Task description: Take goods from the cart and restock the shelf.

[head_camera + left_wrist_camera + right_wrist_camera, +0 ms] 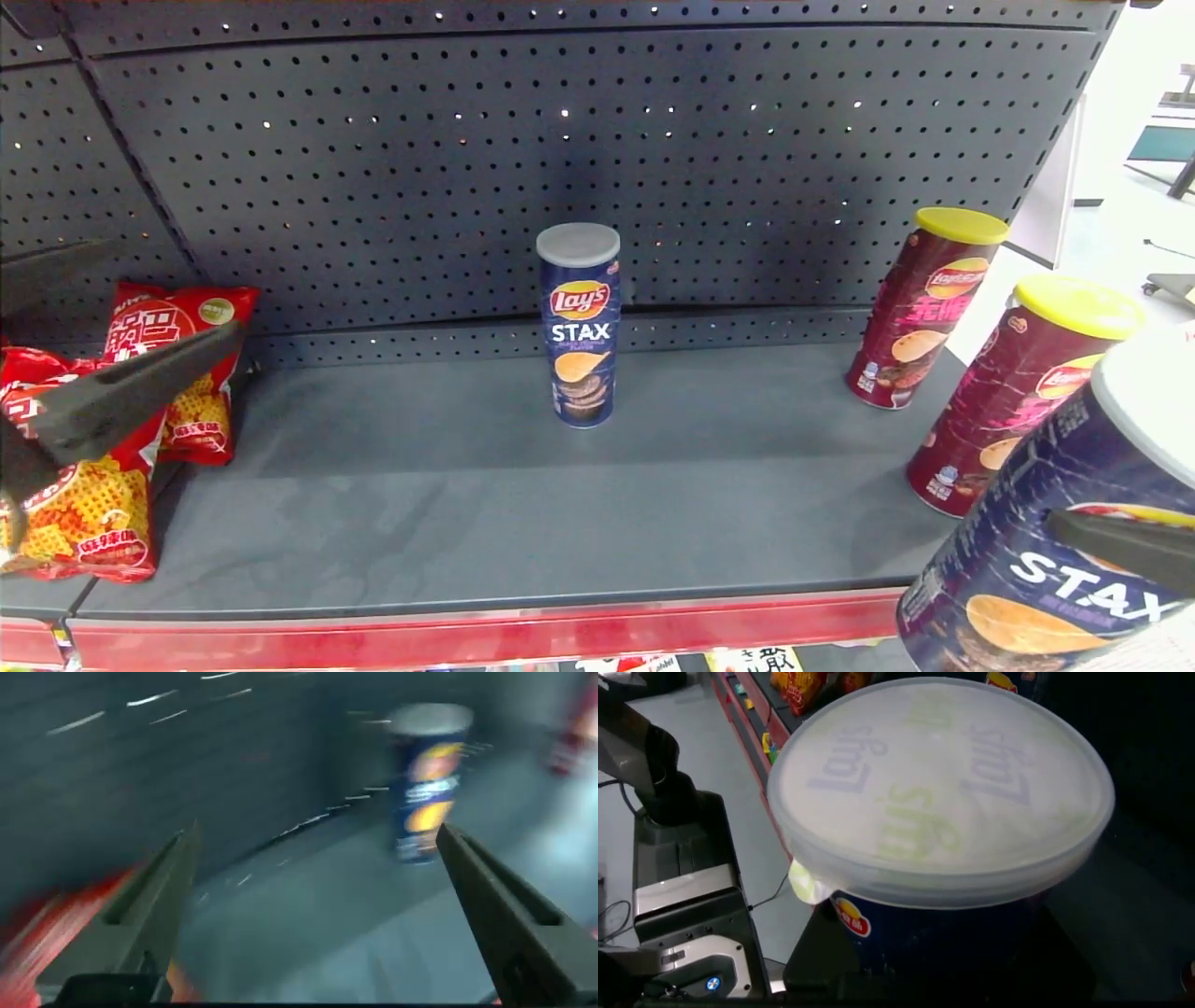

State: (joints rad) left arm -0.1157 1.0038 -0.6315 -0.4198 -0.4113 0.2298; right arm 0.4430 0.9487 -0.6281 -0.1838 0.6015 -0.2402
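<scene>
A blue chip can (579,327) with a grey lid stands upright in the middle of the dark shelf (448,485), near the back panel. A second blue chip can (1027,485) hangs tilted off the shelf's front right corner, with my right gripper (1083,546) shut on it; its clear lid (943,784) faces the right wrist camera. My left gripper (318,840) is open and empty over the shelf's left part, pointing toward the standing can (425,784). One of its fingers (131,383) lies in front of the red bags.
Two maroon cans with yellow lids (920,308) (1018,392) stand at the shelf's right end. Red snack bags (187,373) (84,485) lean at the left end. A perforated back panel (560,168) closes the rear; a red strip (467,635) marks the front edge.
</scene>
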